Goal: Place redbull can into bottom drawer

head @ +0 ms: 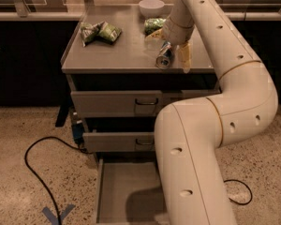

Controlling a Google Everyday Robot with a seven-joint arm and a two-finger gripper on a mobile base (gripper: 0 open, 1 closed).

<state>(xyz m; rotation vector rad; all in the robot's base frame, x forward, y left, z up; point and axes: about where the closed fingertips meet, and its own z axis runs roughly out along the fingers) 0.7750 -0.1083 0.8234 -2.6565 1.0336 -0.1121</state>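
A white robot arm (243,78) is reaching over a grey cabinet surface (126,50). Its gripper (169,48) is hanging at the surface's 4 o'clock edge, fingers (184,57) spread wide around a drink can (164,58) lying on its side. The bottom drawer (126,191) is standing open at 6 o'clock.

Grey metal desk (126,55), crumpled green snack bags (100,32) rear left, round white bowl (151,6) at back, green bag (153,25) beside it, slim blue-and-silver redbull can (165,57) on its side front right, hand (175,60) at the can.

Cream tubular arm (239,93) (round holes, tan seams), yellowish gripper (176,60) over countertop (126,50)
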